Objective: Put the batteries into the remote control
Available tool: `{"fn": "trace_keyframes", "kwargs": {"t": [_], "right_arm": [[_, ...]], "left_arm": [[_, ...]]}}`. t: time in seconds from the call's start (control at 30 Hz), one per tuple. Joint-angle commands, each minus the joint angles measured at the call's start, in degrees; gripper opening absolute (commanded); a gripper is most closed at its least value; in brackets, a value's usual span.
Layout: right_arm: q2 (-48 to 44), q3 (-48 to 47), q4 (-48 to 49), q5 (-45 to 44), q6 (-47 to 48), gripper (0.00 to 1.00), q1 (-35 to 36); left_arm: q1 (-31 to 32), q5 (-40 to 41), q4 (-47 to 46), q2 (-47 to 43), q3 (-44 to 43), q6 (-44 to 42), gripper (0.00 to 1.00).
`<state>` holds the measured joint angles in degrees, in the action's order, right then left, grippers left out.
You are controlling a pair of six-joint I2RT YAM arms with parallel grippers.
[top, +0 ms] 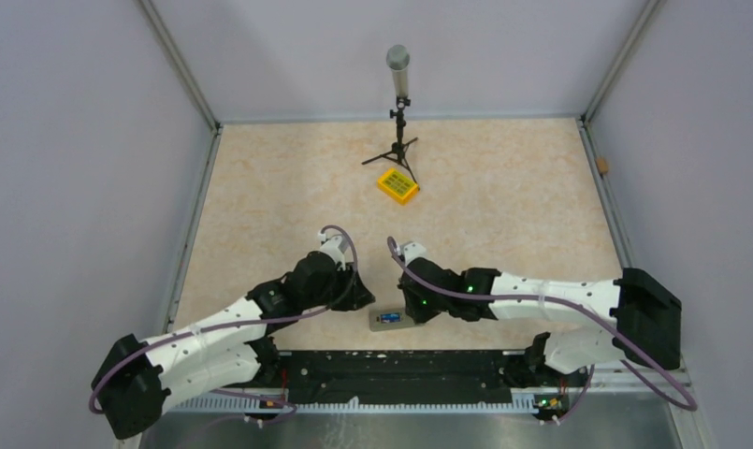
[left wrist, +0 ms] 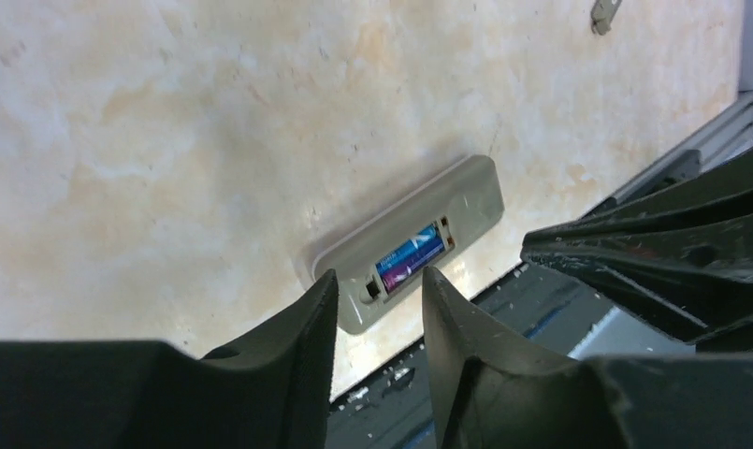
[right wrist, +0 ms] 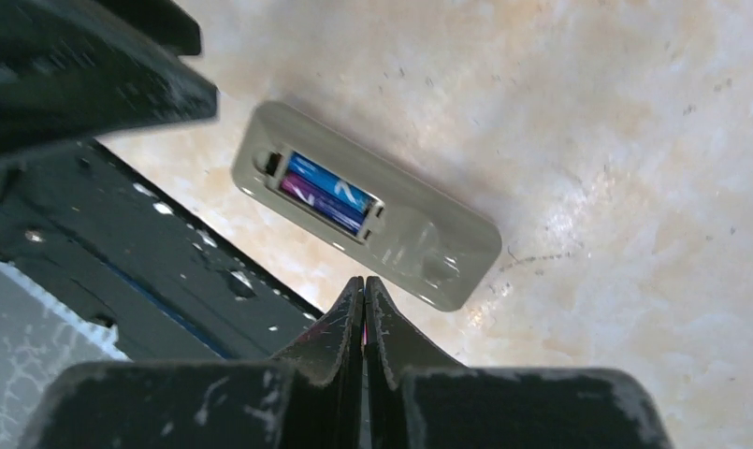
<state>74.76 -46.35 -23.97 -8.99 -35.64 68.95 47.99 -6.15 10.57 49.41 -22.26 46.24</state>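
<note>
Far beyond the remote control (top: 388,319), toward the back of the table (top: 503,187), lies a yellow square box (top: 398,185) with green keys. Just past that box stands a small black tripod (top: 399,140) carrying a grey microphone. On the near side of the remote, close to its long edge, runs the black mounting rail (top: 391,374) that bears both arms. Nothing lies on top of the remote.

The remote rests flat with its grey back up. Its compartment is uncovered, and the batteries (right wrist: 325,192), blue and purple, sit in it lengthwise. The left gripper (left wrist: 379,281) is beside the remote on the left with its jaws spread and nothing in them. In the left wrist view the compartment shows through that gap. The right gripper (right wrist: 364,281) is on the remote's other side, its jaws pressed together on nothing. Its tips point at the remote's long edge, beside the compartment, and whether they touch it cannot be told.
</note>
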Motion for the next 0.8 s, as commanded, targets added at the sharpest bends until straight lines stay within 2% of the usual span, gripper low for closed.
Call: {"fn": "trace_keyframes", "kwargs": {"t": [0.0, 0.3, 0.43, 0.77], "right_arm": [[-2.1, 3.6, 0.4, 1.5, -1.5, 0.0, 0.6], [-3.9, 10.1, 4.0, 5.0, -4.1, 0.0, 0.9], [-3.7, 11.8, 5.2, 6.0, -4.6, 0.0, 1.3], [-0.7, 13.7, 9.7, 7.3, -5.3, 0.0, 1.9]], "left_arm": [[-0.1, 3.0, -0.1, 5.1, -4.8, -3.7, 0.35], [-0.1, 0.4, -3.9, 17.8, -8.8, -5.2, 0.09], [0.0, -1.4, -5.9, 22.4, -9.1, -5.1, 0.01], [-0.1, -2.8, -8.4, 27.9, -8.3, -4.9, 0.0]]}}
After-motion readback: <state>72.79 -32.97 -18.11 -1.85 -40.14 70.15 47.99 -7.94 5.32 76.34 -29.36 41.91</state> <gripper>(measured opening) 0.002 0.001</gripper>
